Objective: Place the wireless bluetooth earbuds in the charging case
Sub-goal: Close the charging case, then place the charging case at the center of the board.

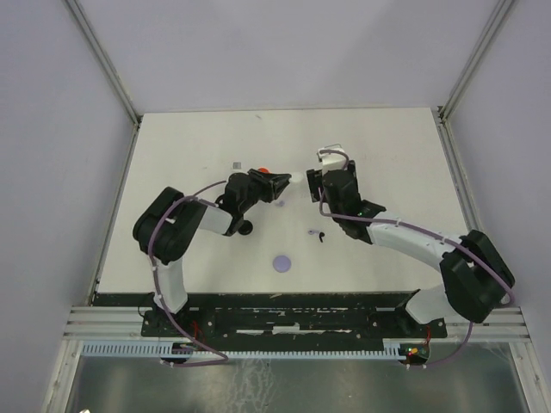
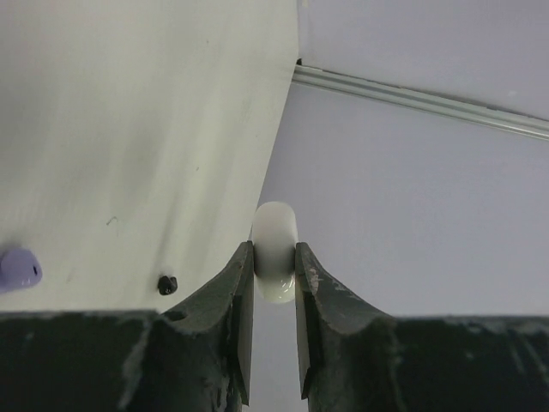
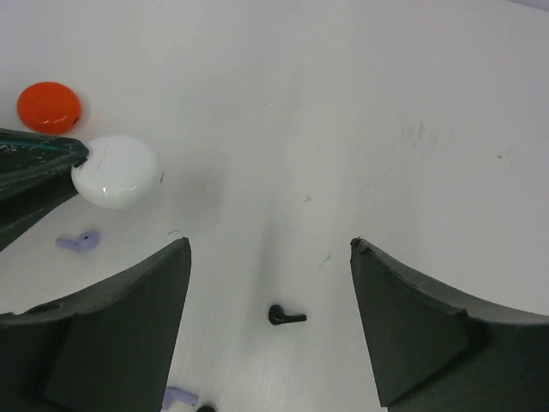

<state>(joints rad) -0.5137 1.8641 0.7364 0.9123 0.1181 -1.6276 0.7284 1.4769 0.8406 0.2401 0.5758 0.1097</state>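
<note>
My left gripper [image 2: 274,251] is shut on a white round charging case [image 2: 275,232], held edge-on above the table. The right wrist view shows that same case [image 3: 117,171] at the left gripper's fingertips [image 3: 39,163]. My right gripper [image 3: 270,249] stands open above the table, and a black earbud [image 3: 286,316] lies on the surface below the gap between its fingers. A lavender earbud [image 3: 79,242] lies under the white case, and another lavender bud [image 3: 180,396] lies at the bottom edge. In the top view the left [image 1: 287,181] gripper points right and the right [image 1: 312,186] one points to the back.
A red round disc [image 3: 49,106] lies just beyond the white case. A lavender disc [image 1: 282,263] sits nearer the arm bases, with the black earbud [image 1: 318,234] up and right of it. A small grey square [image 1: 235,163] lies further back. Walls enclose the table.
</note>
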